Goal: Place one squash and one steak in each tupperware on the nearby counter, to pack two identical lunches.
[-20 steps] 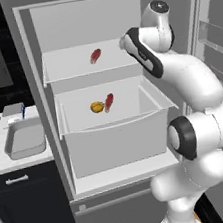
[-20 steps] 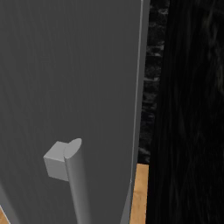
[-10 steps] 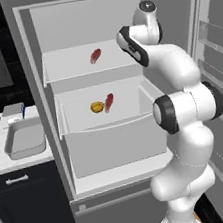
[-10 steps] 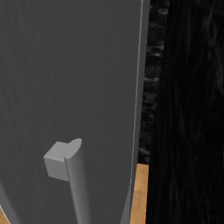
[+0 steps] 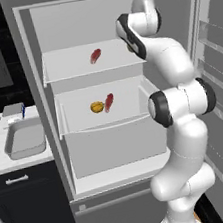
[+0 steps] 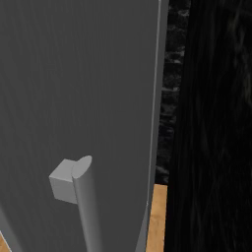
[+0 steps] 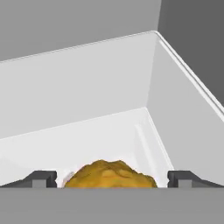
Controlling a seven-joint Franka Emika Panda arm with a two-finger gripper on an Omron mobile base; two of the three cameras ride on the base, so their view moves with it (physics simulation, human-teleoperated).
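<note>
You see 1 squash low in a white fridge bin, between your gripper fingertips, which stand wide apart, holding nothing. Your arm rises tall, hand bent into the fridge.

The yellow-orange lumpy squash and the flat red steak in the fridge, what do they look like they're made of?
The yellow-orange lumpy squash looks like a rough, matte vegetable rind: its surface is bumpy and shows no shine. The flat red steak beside it in the white fridge drawer looks like soft raw meat, red with paler streaks, though it is too small to be sure. The drawer looks like smooth, pale plastic.
</note>
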